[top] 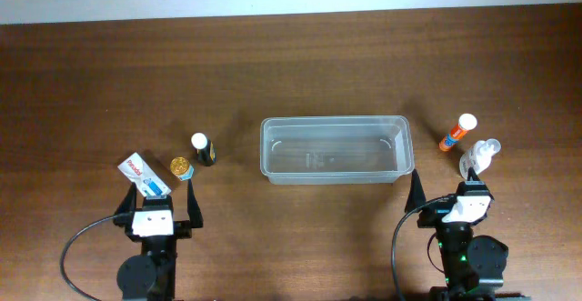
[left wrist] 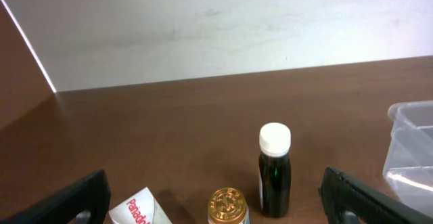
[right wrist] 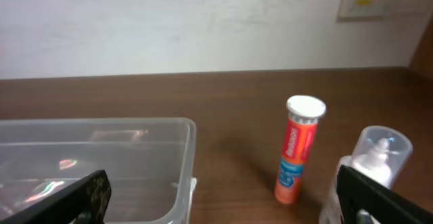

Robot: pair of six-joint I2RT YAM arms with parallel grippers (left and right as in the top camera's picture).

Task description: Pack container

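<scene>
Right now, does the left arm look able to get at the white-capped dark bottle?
Probably yes. The bottle stands upright just ahead of the open left claw, within its spread. The gold-capped item sits nearer, slightly to the bottle's left, and might get nudged.

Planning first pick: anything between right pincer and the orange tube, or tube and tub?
Nothing directly: the white-capped orange tube sits open ahead of the right pincer, only bare table between it and the clear plastic tub. A clear bottle stands close on its right, before the pincer's right finger.
</scene>
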